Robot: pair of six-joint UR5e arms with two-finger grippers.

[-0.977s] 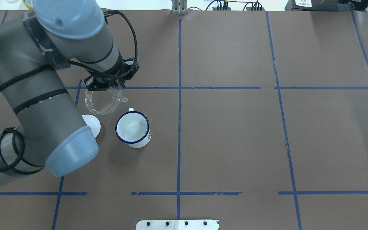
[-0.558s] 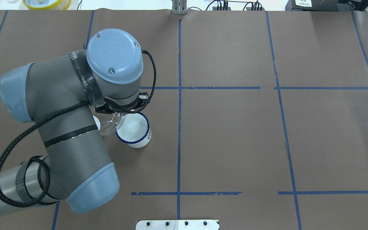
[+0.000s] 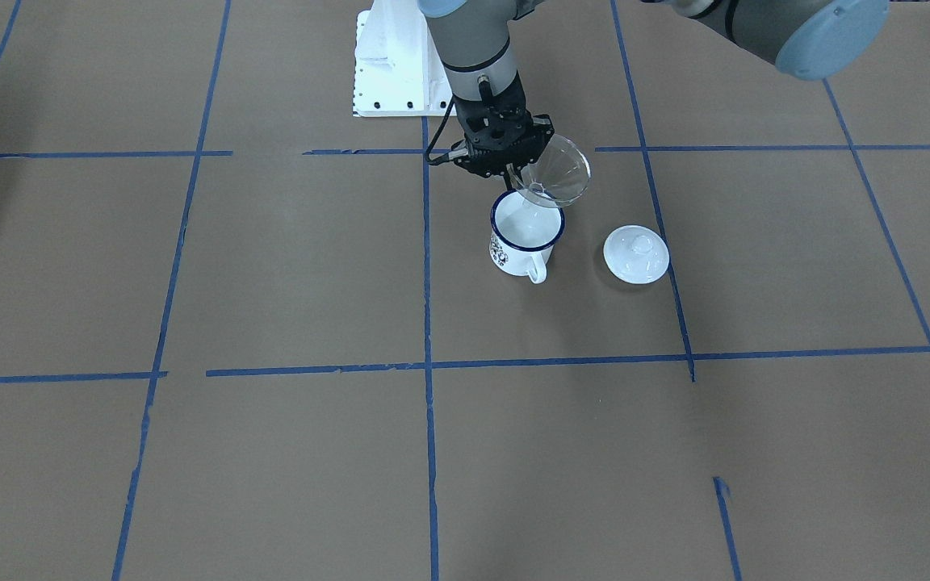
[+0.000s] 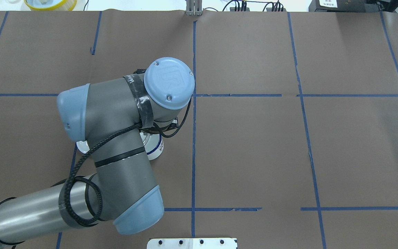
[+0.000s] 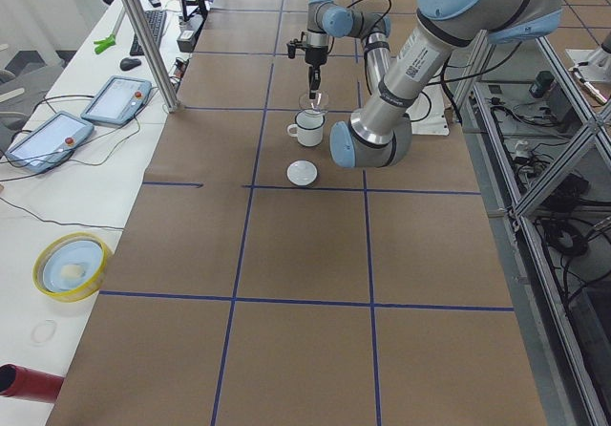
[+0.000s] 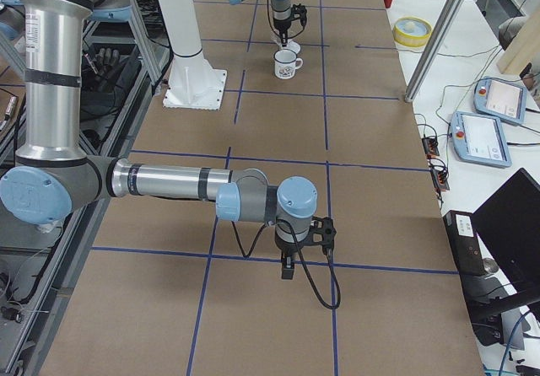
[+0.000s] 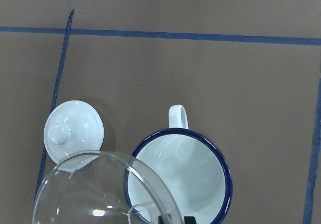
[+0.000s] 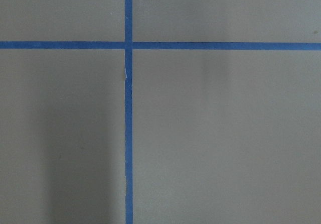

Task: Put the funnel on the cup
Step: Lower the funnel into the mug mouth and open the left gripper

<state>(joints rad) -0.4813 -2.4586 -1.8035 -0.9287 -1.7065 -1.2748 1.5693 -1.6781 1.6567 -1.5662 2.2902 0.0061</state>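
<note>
Above the cup [image 3: 525,234], on its robot side, the left gripper [image 3: 518,171] stays clamped on the rim of the funnel [image 3: 559,171], having swung it in over the last second from bare table beside the cup. It now hangs tilted, stem over the cup's mouth, bowl leaning toward the lid [image 3: 635,253] that lies near the cup. The carry looks nearly done; levelling, centring, lowering and release remain.

cup [image 3: 523,232]: white, dark blue rim, upright | funnel [image 3: 563,169]: clear, tilted, aloft, stem just above cup's rim
</note>
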